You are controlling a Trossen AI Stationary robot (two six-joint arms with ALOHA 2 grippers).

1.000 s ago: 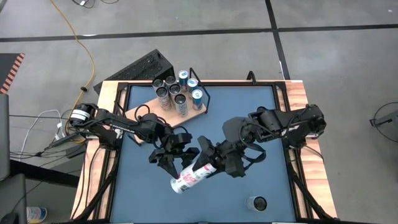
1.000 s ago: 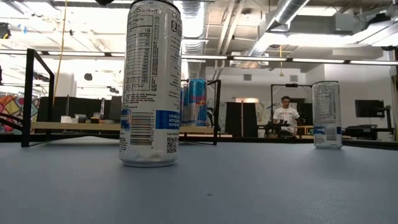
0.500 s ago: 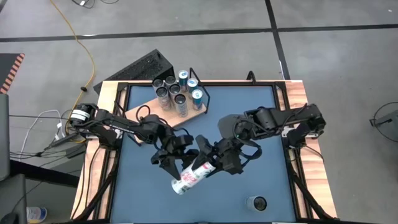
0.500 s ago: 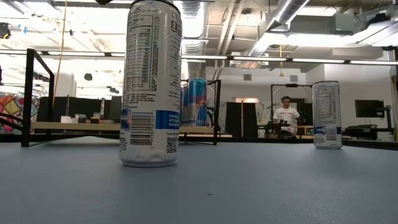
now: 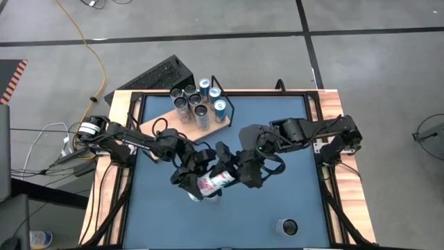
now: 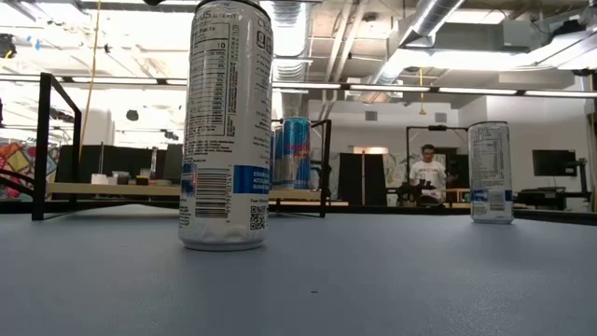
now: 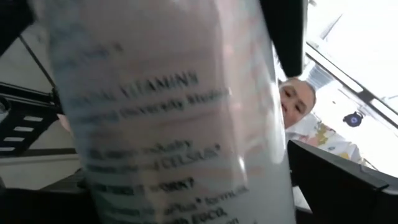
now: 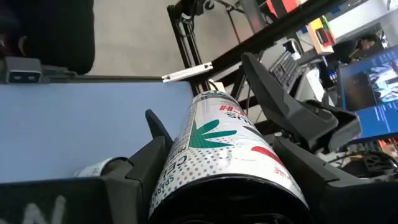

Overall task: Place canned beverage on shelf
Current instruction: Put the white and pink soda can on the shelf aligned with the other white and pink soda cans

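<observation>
A white can with red and green print (image 5: 210, 185) is off the table near its middle, shut in my right gripper (image 5: 232, 173). It also shows in the right wrist view (image 8: 217, 155). My left gripper (image 5: 191, 179) is open at the can's other end, and the can fills the left wrist view (image 7: 174, 124). I cannot tell whether its fingers touch the can. The shelf (image 5: 154, 126), a pale-wood board with a black wire frame, lies at the far left and carries several upright cans (image 5: 196, 104). Neither gripper shows in the low view. My right gripper pinches the can's round body (image 8: 186, 168) between its two fingers (image 8: 149, 155), which lie across the can. It comes from the table's right, slanting down. The can's far end (image 8: 212, 98) points away toward my left gripper. The can is tilted, clear of the table.
One more can (image 5: 286, 226) stands upright near the table's near right corner. In the low view a tall white can (image 6: 224, 126) and a smaller one (image 6: 490, 173) stand on the blue tabletop (image 6: 373, 280). A person (image 6: 429, 173) is in the room far behind.
My right gripper has carried the can a little toward the far edge. Less of the can shows from above, as my left gripper covers part of it. My left gripper has shifted slightly toward the can.
</observation>
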